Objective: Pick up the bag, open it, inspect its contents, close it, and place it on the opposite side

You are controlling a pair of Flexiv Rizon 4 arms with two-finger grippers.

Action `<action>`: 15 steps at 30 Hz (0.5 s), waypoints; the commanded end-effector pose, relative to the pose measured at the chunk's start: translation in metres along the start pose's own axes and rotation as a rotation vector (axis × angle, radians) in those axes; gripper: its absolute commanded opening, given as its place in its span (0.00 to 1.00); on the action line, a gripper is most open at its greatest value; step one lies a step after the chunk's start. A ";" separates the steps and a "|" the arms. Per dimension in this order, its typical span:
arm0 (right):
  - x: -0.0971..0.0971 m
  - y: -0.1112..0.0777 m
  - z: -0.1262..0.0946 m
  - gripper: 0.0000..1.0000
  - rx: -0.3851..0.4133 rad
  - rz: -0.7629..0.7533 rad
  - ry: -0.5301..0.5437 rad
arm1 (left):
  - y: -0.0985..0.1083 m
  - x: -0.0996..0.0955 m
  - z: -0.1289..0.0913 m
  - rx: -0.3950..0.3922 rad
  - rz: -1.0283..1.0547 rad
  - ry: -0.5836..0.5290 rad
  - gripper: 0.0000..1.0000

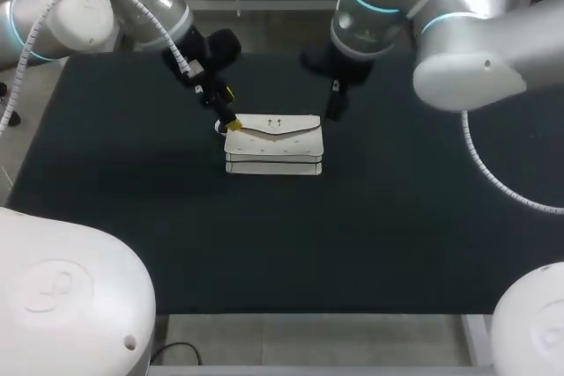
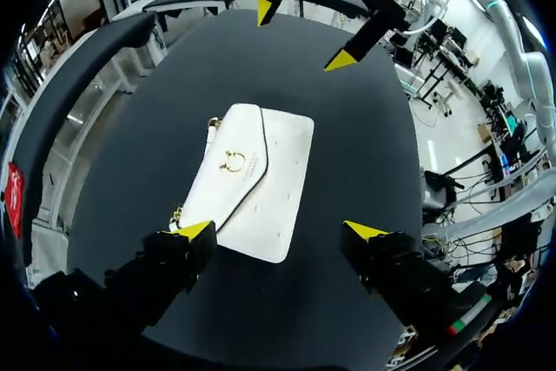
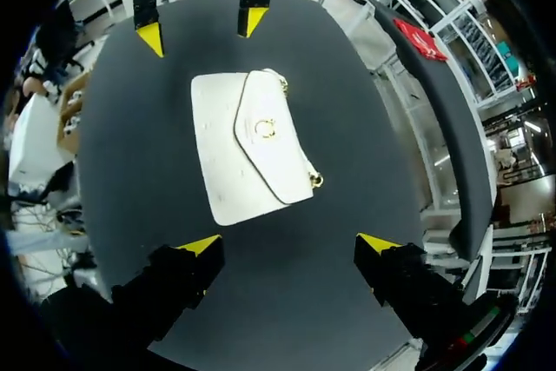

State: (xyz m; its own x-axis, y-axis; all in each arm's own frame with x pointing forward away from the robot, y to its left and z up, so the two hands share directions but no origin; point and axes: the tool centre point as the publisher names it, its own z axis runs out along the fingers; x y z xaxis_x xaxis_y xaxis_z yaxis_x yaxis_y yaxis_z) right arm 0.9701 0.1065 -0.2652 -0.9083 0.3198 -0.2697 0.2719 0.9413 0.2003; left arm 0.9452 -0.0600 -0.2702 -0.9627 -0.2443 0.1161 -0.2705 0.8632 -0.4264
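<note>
A white bag [image 1: 273, 143] lies flat in the middle of the black table, its flap down over a gold clasp [image 2: 234, 161]. My left gripper [image 1: 227, 108] hovers open over the bag's left end, and one yellow tip is close to that end. In the left wrist view the bag [image 2: 248, 182] stretches out ahead of and between my left gripper's [image 2: 278, 230] spread fingers, which hold nothing. My right gripper [image 1: 335, 101] hangs open just behind the bag's right end. Its own view shows the bag [image 3: 252, 145] ahead of the open right gripper [image 3: 288, 243], with the left gripper [image 3: 201, 29] beyond it.
The black table [image 1: 132, 217] bears only the bag. Bare surface extends to the left, right and front of it. A short gold chain [image 3: 314, 180] shows at the bag's end.
</note>
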 end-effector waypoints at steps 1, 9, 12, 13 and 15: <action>0.006 -0.014 -0.011 1.00 -0.030 0.674 0.209 | 0.009 0.001 0.001 0.083 -1.060 0.040 1.00; 0.013 -0.021 -0.008 1.00 0.108 0.783 0.139 | 0.016 0.003 0.002 0.038 -1.149 -0.087 1.00; 0.013 -0.021 -0.008 1.00 0.108 0.783 0.139 | 0.016 0.003 0.002 0.038 -1.149 -0.087 1.00; 0.013 -0.021 -0.008 1.00 0.108 0.783 0.139 | 0.016 0.003 0.002 0.038 -1.149 -0.087 1.00; 0.013 -0.021 -0.008 1.00 0.108 0.783 0.139 | 0.016 0.003 0.002 0.038 -1.149 -0.087 1.00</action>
State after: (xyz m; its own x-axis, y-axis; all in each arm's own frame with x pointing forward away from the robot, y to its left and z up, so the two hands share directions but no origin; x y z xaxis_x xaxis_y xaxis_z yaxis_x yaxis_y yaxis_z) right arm 0.9447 0.0851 -0.2684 -0.6853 0.7264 -0.0510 0.6966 0.6744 0.2448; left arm 0.9412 -0.0454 -0.2784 -0.6987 -0.6492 0.3005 -0.7146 0.6134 -0.3363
